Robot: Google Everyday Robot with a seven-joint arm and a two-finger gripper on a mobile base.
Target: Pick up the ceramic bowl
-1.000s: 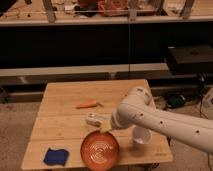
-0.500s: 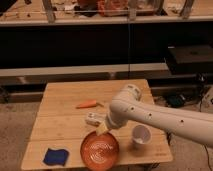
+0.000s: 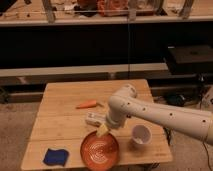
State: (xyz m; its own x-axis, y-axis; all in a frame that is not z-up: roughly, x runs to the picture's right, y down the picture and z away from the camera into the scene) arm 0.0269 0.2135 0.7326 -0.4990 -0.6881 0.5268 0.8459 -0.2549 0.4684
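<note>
The ceramic bowl [image 3: 100, 150] is wide, shallow and orange-red with pale rings inside. It sits on the wooden table [image 3: 60, 125] near the front edge, left of a small white cup [image 3: 141, 134]. My white arm reaches in from the right and bends down toward the bowl. My gripper [image 3: 103, 131] overlaps the bowl's far rim in the picture; I cannot tell whether it is touching the rim or how far above it is.
An orange carrot [image 3: 87, 104] lies at mid-table. A small white object [image 3: 93, 119] lies just behind the bowl. A blue sponge [image 3: 55, 157] sits at the front left corner. Dark shelving stands behind the table.
My arm has swung left and lowered. The gripper has come down, but I cannot tell how close it is to the bowl. The bowl has not moved.
</note>
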